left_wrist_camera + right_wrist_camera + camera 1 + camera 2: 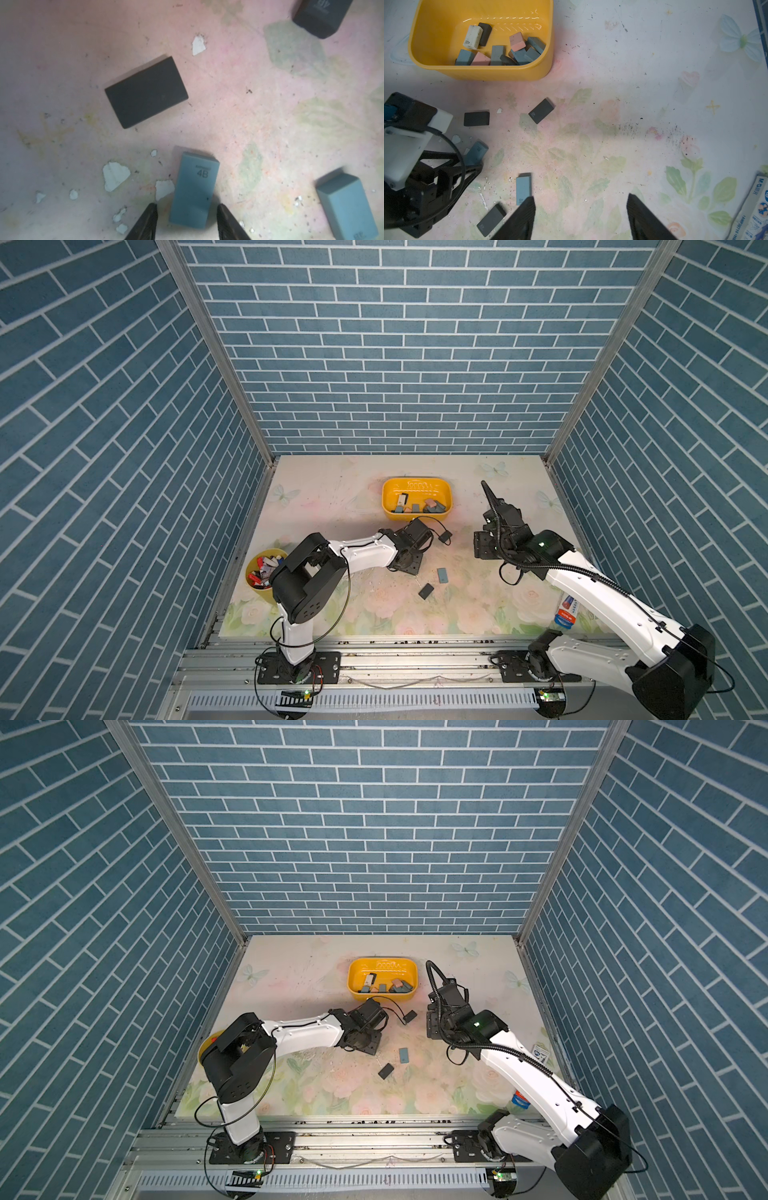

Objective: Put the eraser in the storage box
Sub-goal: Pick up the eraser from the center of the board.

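Mat: left jaws ajar astride blue eraser

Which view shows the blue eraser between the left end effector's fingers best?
Left wrist: the blue eraser lies close, 4B print readable. The right wrist view shows it small and partly covered. In both top views the left arm hides it.
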You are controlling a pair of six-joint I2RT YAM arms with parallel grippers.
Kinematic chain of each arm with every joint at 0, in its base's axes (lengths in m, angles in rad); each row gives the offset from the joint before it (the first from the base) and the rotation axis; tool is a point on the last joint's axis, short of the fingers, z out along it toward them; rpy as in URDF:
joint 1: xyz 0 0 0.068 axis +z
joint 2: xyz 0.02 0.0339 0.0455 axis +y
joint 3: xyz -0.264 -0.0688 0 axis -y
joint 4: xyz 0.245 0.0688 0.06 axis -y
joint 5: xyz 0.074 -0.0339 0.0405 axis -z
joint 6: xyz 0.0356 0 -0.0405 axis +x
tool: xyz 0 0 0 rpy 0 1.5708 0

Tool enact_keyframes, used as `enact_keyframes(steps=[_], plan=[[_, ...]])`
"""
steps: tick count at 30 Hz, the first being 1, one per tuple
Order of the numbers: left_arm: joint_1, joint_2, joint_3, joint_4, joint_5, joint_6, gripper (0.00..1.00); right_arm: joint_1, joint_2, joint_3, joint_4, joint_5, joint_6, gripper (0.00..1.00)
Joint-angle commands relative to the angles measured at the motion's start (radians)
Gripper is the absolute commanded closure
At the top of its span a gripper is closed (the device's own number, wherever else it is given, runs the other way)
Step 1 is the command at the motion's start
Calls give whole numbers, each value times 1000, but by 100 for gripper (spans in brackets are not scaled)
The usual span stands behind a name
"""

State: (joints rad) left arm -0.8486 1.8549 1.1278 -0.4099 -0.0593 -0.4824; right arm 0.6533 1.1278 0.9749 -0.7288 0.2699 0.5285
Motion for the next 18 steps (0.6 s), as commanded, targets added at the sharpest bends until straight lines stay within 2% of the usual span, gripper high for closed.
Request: enact_keyframes(steps=[1, 11, 18], plan=[[-4, 24, -37, -89, 11, -18, 50, 12, 5, 2, -17, 23, 51, 28], [-4, 76, 69, -138, -2, 12, 45, 31, 14, -20, -6, 29, 64, 28], [-4, 119, 81, -123, 17, 12, 55, 40, 10, -19, -7, 33, 64, 28]])
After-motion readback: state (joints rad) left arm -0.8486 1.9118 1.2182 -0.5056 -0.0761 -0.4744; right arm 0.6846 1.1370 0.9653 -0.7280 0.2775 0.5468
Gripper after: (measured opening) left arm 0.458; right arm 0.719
